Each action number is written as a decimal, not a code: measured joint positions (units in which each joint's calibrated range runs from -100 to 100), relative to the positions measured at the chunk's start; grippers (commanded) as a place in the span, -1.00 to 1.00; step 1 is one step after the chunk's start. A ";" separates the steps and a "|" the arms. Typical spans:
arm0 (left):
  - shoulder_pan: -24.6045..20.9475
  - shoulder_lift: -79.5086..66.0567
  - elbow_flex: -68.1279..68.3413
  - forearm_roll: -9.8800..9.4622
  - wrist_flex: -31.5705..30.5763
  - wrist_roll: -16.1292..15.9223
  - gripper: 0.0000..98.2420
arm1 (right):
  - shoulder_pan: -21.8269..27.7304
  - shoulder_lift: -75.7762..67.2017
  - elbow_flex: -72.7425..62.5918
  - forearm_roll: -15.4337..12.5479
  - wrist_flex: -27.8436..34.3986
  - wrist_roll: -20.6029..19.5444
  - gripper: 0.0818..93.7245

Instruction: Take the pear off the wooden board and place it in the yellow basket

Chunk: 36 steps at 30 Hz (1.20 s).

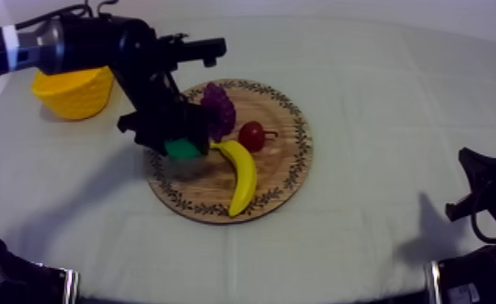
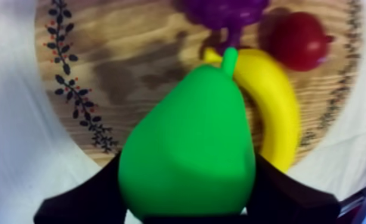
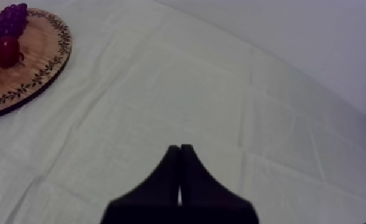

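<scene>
Top view, from the left: yellow basket [image 1: 73, 93] at the far left of the cloth-covered table [image 1: 380, 97], well apart from the fruit. Next, left gripper [image 1: 178, 144] down over the left part of the wooden board [image 1: 287, 174], black fingers pinching the green pear [image 1: 185, 149] between them. The pear hangs just clear of the wood. Just right of the pear, bunch of grapes [image 1: 217, 109] toward the board's far side, then banana [image 1: 241, 174] curving down to the near rim, then small red fruit [image 1: 252, 136] beside the banana's upper end. Left wrist view: pear upright, stem pointing toward the grapes, clamped on both flanks by the fingers [image 2: 84, 199], patterned rim just beyond. Right wrist view: right gripper [image 3: 180, 152] over bare cloth, well apart from the board, fingers pressed together into a narrow wedge with nothing between them.
</scene>
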State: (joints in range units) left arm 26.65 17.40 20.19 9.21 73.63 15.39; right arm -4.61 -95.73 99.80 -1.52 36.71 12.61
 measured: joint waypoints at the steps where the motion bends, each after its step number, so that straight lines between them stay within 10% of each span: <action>1: 0.08 -0.96 -0.32 -0.14 0.47 0.15 0.05 | 0.00 0.00 0.00 0.00 0.00 0.00 -1.00; 18: 0.89 -15.18 -16.83 -4.46 19.10 2.95 0.06 | 0.00 0.00 0.00 0.00 0.00 0.00 -1.00; 36: -5.90 -14.58 -17.32 -6.08 20.63 0.33 0.07 | 0.00 0.00 0.00 0.00 0.00 0.00 -1.00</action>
State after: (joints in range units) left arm 20.75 2.81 2.88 3.13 94.26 15.72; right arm -4.61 -95.73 99.80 -1.52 36.71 12.61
